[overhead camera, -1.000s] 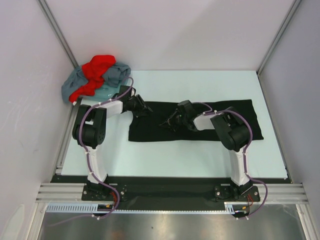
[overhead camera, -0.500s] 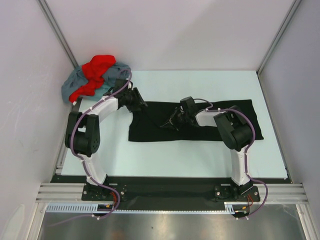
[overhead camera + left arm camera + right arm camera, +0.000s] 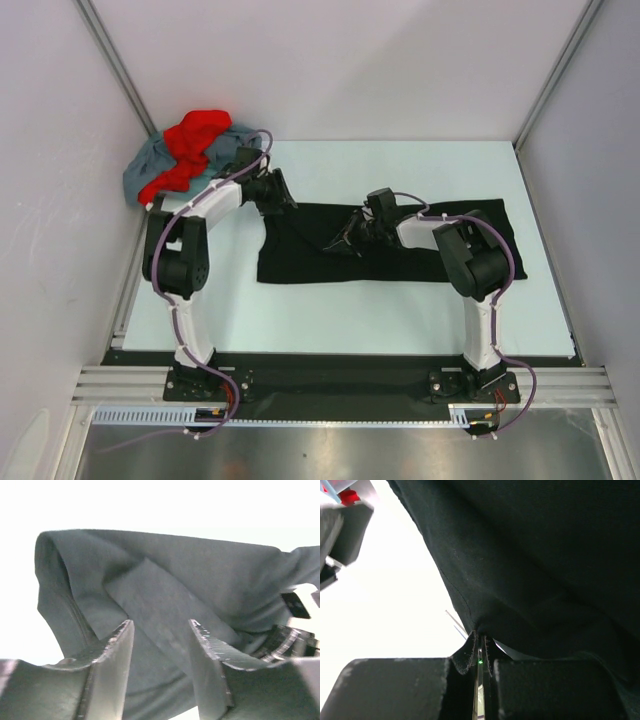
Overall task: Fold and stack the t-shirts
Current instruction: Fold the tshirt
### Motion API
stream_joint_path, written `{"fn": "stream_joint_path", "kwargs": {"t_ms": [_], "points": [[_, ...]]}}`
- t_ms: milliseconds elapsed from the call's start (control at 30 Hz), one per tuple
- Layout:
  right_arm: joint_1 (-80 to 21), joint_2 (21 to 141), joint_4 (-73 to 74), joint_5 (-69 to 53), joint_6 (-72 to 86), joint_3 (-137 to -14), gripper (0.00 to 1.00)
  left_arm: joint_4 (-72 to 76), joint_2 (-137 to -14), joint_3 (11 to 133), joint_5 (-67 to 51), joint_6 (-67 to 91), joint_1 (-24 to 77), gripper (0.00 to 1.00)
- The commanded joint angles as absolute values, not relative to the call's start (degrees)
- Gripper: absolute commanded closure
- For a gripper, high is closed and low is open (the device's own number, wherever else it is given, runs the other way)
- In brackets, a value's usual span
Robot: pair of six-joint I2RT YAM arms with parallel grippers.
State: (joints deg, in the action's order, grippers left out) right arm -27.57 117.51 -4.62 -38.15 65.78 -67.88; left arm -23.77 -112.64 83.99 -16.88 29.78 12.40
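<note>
The black t-shirt [image 3: 400, 255] lies spread across the middle of the table. My right gripper [image 3: 342, 242] is shut on a pinched fold of it near its middle-left, and the cloth bunches at the shut tips in the right wrist view [image 3: 480, 641]. My left gripper [image 3: 287, 200] is open at the shirt's back-left corner. In the left wrist view [image 3: 160, 635] its fingers stand apart over a folded flap of the black shirt [image 3: 165, 580]. The red t-shirt [image 3: 196, 138] lies crumpled on the grey-blue t-shirt [image 3: 150, 170] in the back-left corner.
White walls with metal posts enclose the table [image 3: 400, 320] on the left, back and right. The pile of shirts sits just behind the left arm's forearm [image 3: 215, 203]. The arm bases stand on the black rail [image 3: 330, 375] at the near edge.
My left gripper has moved toward the back of the table, to the shirt's back-left corner. My right gripper has lifted slightly, still holding the fold.
</note>
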Motion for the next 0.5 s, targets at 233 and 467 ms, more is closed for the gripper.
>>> {"fn": "stream_joint_path", "kwargs": {"t_ms": [233, 467], "points": [[-26.98, 116.37, -9.22, -41.31, 67.41, -67.59, 1.0, -25.31, -120.76, 95.0, -15.56, 16.09, 11.95, 0.52], [-26.37, 116.81, -10.28, -41.92, 67.32, -67.15, 1.0, -29.7, -124.36, 99.93, -12.13, 12.39, 12.22, 0.51]]}}
